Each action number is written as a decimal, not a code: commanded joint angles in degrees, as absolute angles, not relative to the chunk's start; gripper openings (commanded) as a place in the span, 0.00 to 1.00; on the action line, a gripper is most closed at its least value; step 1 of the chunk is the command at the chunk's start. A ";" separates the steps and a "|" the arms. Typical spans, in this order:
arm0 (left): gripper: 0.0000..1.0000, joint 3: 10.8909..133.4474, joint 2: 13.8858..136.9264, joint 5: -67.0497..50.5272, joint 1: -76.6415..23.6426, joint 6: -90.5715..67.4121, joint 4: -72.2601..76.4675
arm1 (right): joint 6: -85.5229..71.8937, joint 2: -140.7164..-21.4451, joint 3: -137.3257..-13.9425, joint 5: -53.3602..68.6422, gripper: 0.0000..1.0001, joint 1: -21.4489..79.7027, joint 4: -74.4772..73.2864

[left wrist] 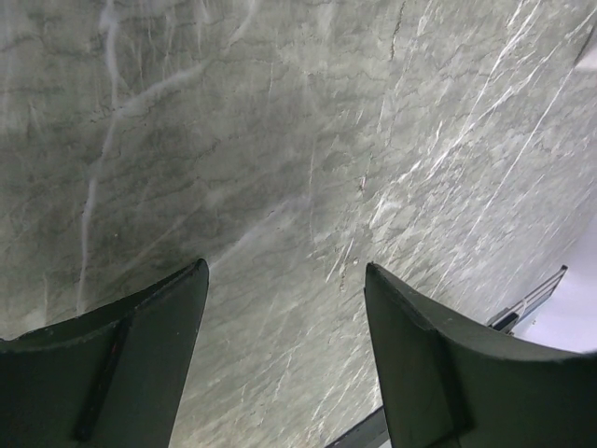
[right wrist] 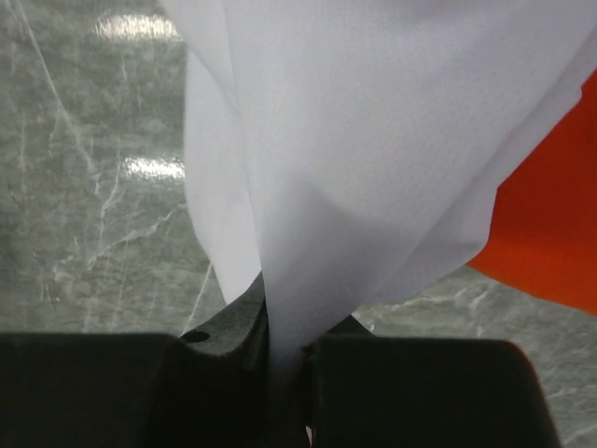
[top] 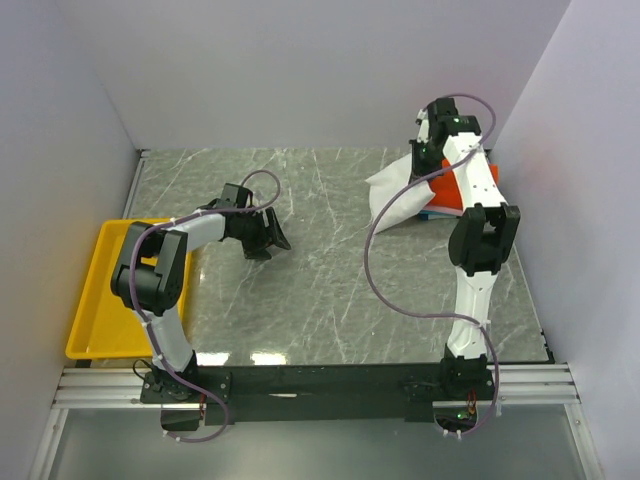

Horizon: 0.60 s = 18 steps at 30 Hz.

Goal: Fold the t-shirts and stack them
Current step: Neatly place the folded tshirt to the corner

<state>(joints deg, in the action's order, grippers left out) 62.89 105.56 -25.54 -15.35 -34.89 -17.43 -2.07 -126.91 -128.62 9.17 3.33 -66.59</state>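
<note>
A white t-shirt (top: 392,192) hangs bunched at the back right of the table. My right gripper (top: 424,165) is shut on it. In the right wrist view its cloth (right wrist: 373,140) rises out of my pinched jaws (right wrist: 289,350) and spreads wide. Behind it lies a folded orange-red t-shirt (top: 447,192) (right wrist: 550,233) with a blue edge (top: 434,213) showing under it. My left gripper (top: 270,245) (left wrist: 285,268) is open over bare marble left of centre, holding nothing.
A yellow tray (top: 100,290) sits at the table's left edge beside the left arm. White walls close in the back and both sides. The grey marble tabletop (top: 330,280) stretches between the two arms.
</note>
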 commanded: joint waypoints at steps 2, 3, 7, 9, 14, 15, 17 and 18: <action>0.76 59.94 106.61 -22.06 -15.12 -32.52 -18.63 | -2.90 -123.84 -133.85 9.31 0.00 1.58 -67.06; 0.75 59.77 106.61 -22.06 -15.12 -32.61 -18.55 | -3.25 -123.75 -134.90 9.93 0.00 1.32 -67.06; 0.75 58.45 106.44 -22.24 -15.12 -32.78 -18.02 | -4.66 -123.75 -138.07 13.09 0.00 0.27 -66.88; 0.75 57.92 106.26 -22.15 -15.12 -32.87 -17.76 | -5.45 -123.75 -139.65 14.41 0.00 0.26 -66.80; 0.75 56.87 105.91 -22.24 -15.12 -33.40 -17.14 | -7.99 -122.08 -140.54 20.02 0.00 -2.98 -64.52; 0.75 56.60 106.00 -22.41 -15.20 -33.40 -17.05 | -8.26 -121.56 -140.54 20.73 0.00 -3.42 -63.99; 0.75 56.60 105.91 -22.33 -15.21 -33.49 -16.79 | -9.05 -121.20 -140.80 22.58 0.00 -4.21 -63.02; 0.75 56.43 105.91 -22.41 -15.21 -33.57 -16.87 | -9.23 -121.11 -140.97 23.89 0.00 -4.91 -62.93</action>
<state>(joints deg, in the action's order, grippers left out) 59.55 103.96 -26.15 -15.07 -35.16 -13.19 -7.27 -125.67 -137.91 18.87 -3.11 -66.26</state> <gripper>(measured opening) 0.752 0.130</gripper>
